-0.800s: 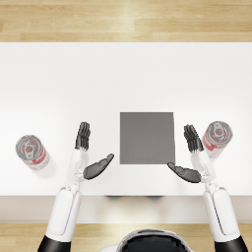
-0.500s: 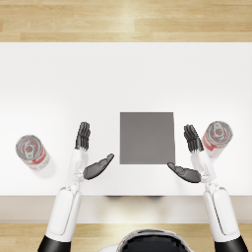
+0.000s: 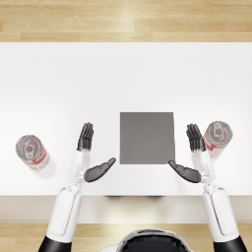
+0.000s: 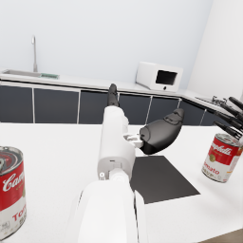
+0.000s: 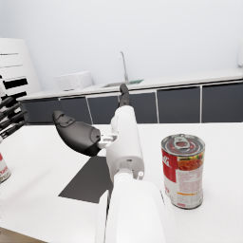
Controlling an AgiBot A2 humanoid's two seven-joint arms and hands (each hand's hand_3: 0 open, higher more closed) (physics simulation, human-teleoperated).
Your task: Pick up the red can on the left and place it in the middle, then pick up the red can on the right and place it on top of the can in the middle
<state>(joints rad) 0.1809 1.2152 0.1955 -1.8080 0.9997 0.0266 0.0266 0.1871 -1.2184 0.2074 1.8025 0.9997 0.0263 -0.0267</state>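
Note:
One red soup can (image 3: 32, 152) (image 4: 9, 190) stands upright at the table's left, well clear of my left hand (image 3: 92, 155) (image 4: 152, 128). That hand is open, fingers straight and thumb spread toward the dark grey square mat (image 3: 147, 137) (image 4: 159, 178) (image 5: 88, 180) in the middle. The other red can (image 3: 217, 137) (image 5: 183, 170) (image 4: 222, 156) stands upright at the right, just outside my right hand (image 3: 192, 156) (image 5: 80, 133). The right hand is open too, fingers beside the can without holding it.
The white table (image 3: 123, 78) reaches far beyond the mat; its front edge (image 3: 126, 196) runs just behind my wrists. Kitchen counters with a microwave (image 4: 159, 76) and a sink tap (image 5: 123, 64) line the far wall.

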